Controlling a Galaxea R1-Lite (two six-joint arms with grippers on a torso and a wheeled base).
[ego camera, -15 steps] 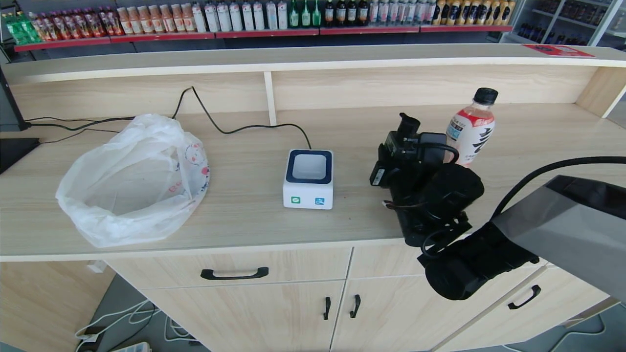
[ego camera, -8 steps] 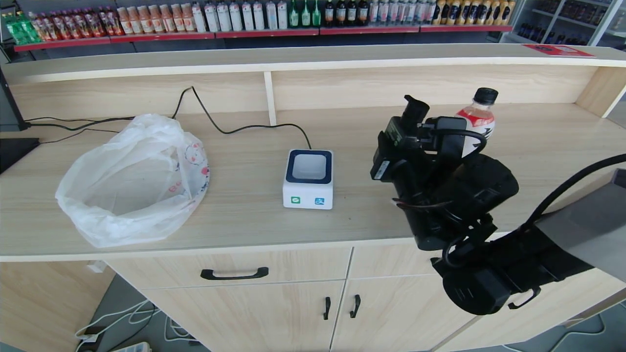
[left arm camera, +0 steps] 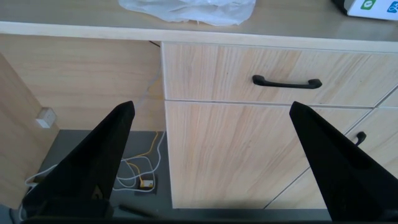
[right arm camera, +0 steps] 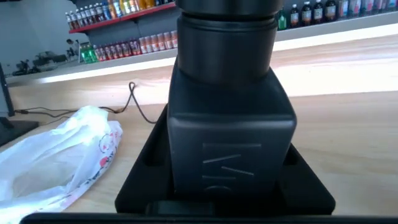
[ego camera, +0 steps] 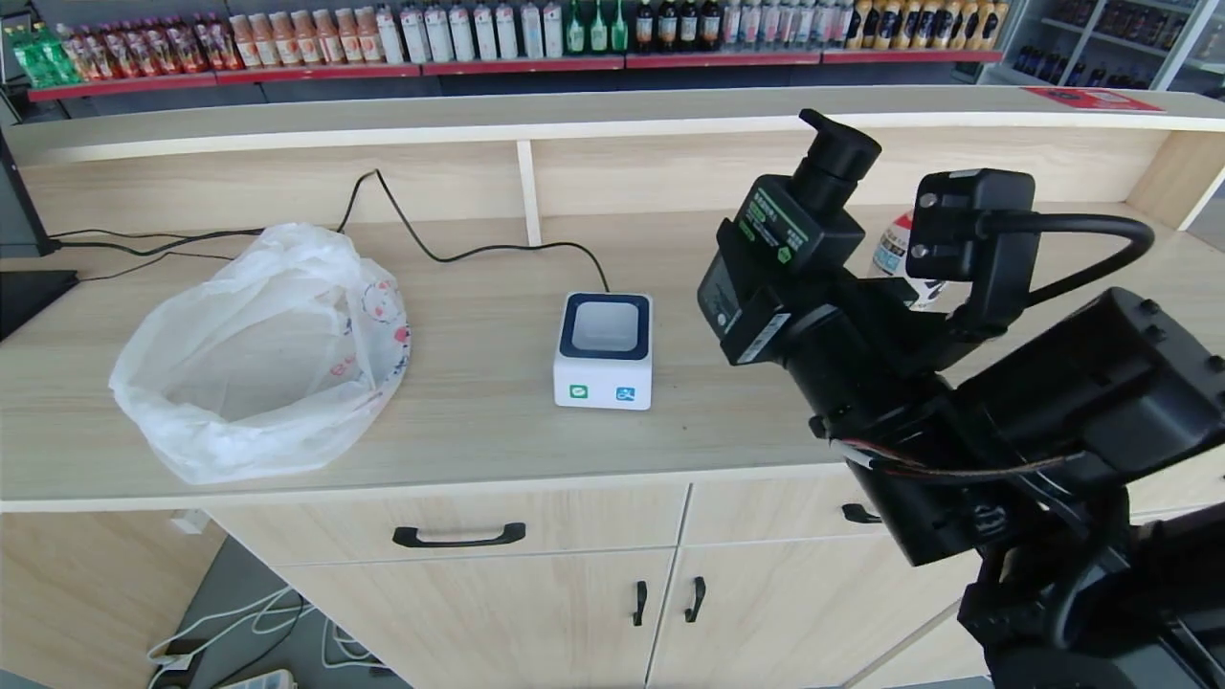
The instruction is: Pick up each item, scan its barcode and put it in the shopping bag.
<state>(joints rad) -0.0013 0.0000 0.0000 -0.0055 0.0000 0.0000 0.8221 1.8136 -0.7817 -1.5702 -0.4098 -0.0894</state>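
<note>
Judging from here, we fear a knock-over: bottle (ego camera: 895, 256) stands upright on counter (ego camera: 478, 421), well right of scanner (ego camera: 605, 349), mostly hidden behind R gripper (ego camera: 835, 153), which holds a black pump dispenser. L gripper (left arm camera: 211, 106) hangs wide open & empty, below counter level. A half-blind approach could topple the bottle.

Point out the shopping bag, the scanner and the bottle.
shopping bag (ego camera: 375, 321), head view, printed side.
scanner (ego camera: 605, 328), head view, top window.
bottle (ego camera: 891, 253), head view, label.

The right arm (ego camera: 1043, 402) is black and boxy, with small screws (ego camera: 923, 202) and a looping cable (ego camera: 1081, 226).
</note>
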